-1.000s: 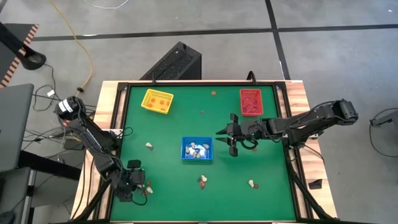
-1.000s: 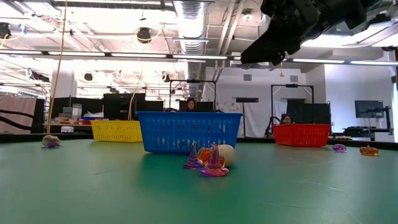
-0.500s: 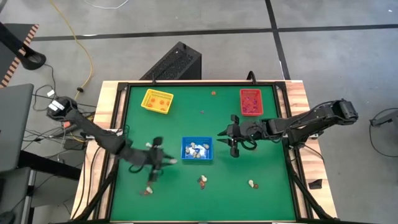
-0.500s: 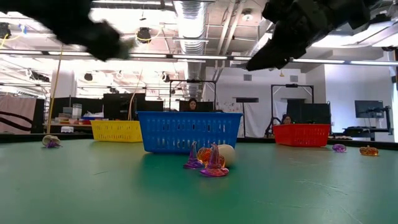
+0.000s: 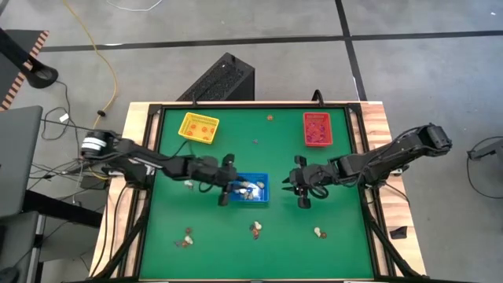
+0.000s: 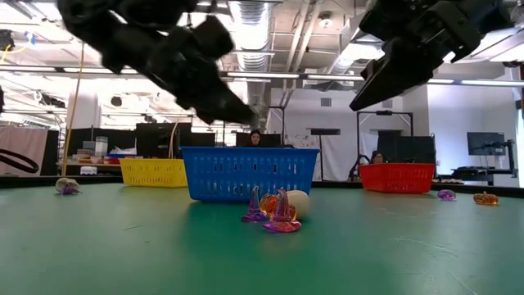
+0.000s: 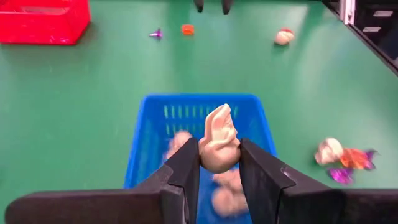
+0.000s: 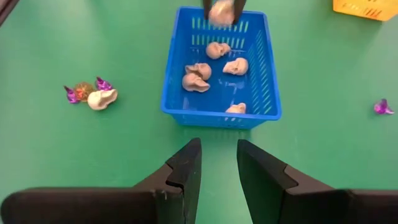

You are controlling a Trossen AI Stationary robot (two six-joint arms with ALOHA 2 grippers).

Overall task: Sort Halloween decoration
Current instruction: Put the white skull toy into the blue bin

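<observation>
Whitish skull trinket pinched between the left gripper fingers, hanging over the near-left rim of the blue tray at table centre. More whitish skulls lying inside that tray already. Right gripper at three o'clock of the tray, just beside it, fingers parted and holding nothing, nose aimed at the tray's short wall.

Around the table: yellow tray out at eleven o'clock, red tray at one o'clock, both well apart from the arms. Small cluster of purple, orange and whitish pieces at six o'clock of the blue tray, near it. Another whitish piece at five o'clock, and two dark red-brown bits at seven o'clock near the front edge. Two tiny pieces and between the far trays.

No readable writing anywhere.

Green felt open along the front right corner; black raised border all round.
</observation>
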